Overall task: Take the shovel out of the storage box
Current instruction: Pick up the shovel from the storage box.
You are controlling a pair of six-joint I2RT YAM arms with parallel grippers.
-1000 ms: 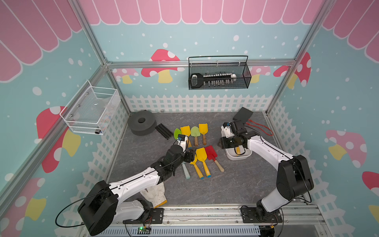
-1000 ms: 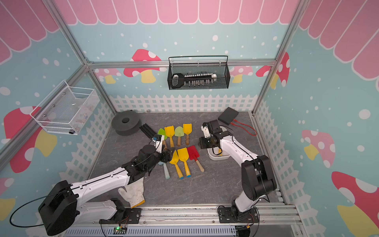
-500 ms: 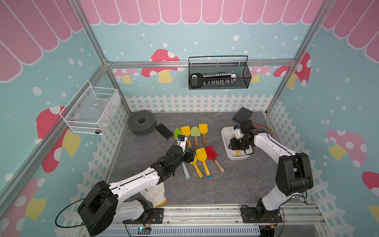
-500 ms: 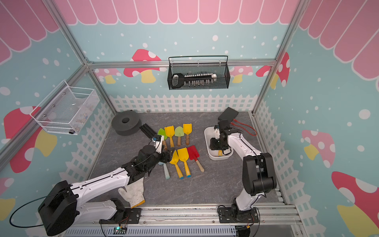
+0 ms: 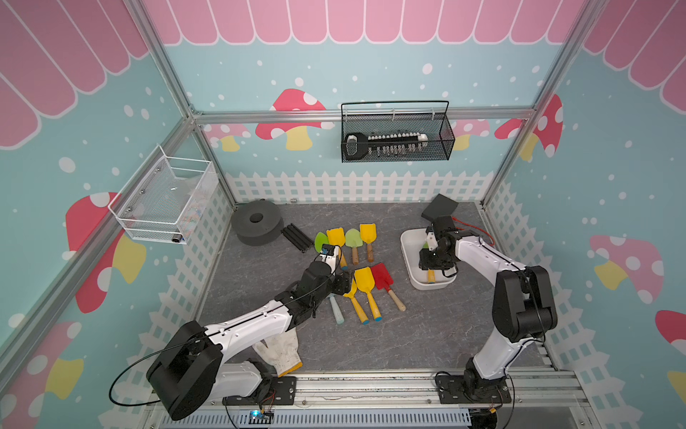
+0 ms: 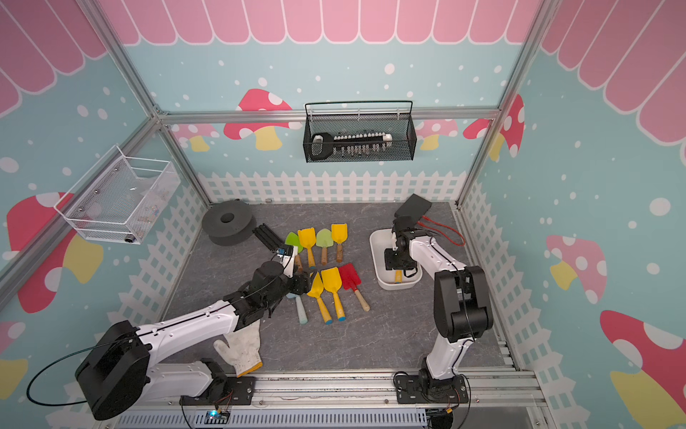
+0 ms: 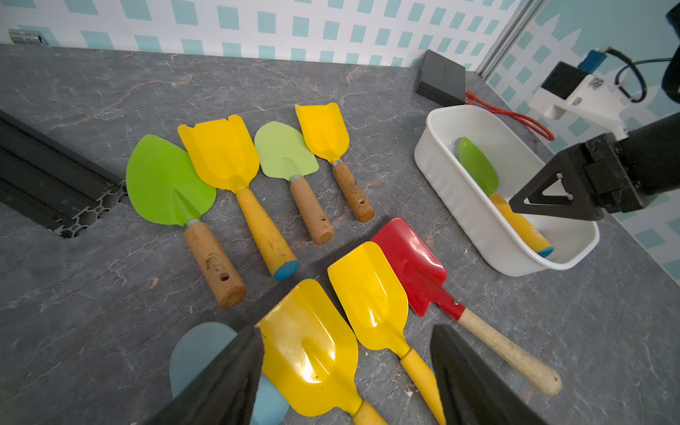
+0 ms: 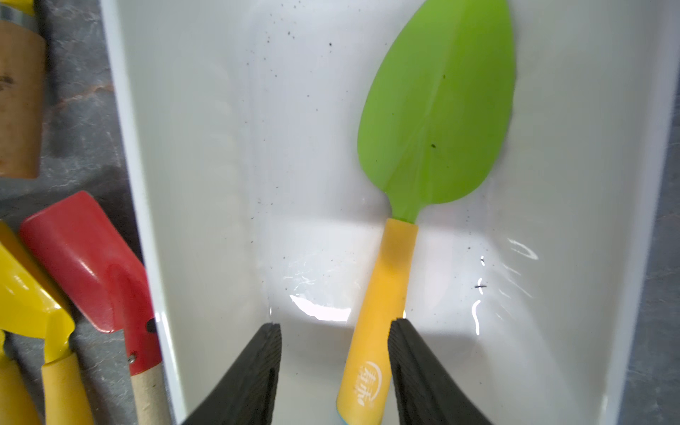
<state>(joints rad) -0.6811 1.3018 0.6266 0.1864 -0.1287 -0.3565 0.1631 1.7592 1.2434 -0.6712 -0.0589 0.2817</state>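
In both top views, one shallow white plastic storage box (image 5: 407, 256) sits on the right of the grey stone-look table (image 5: 427, 334). One shovel (image 5: 430, 275) with a green blade and a yellow handle lies in it. The right gripper (image 5: 430, 266) is down inside the box over the handle, and its jaws cannot be judged from here. Eight more toy shovels (image 5: 365, 282) lie on the table left of the box, in two rows of four: the back row is bright green, yellow, pale green, yellow, and the front row is blue-grey, yellow, yellow, red. The left gripper (image 6: 302, 284) hangs over the left end of the front row. Also there are one black wire-mesh basket (image 5: 395, 145) on the back wall, one white wire-mesh basket (image 5: 163, 200) on the left wall, one black foam ring (image 5: 256, 227) and one white work glove (image 5: 280, 353). In the left wrist view there are eight shovels on the table and the ninth in the storage box (image 7: 474, 224). The left gripper (image 7: 346, 329) has its jaws wide apart over two front yellow blades and holds nothing. In the right wrist view the right gripper (image 8: 335, 327) has its jaws apart, straddling the handle of the shovel (image 8: 436, 110). One finger (image 8: 408, 353) is at the handle's edge, contact unclear, and the other is clear of it. The shovel lies flat on the box floor, not clamped.
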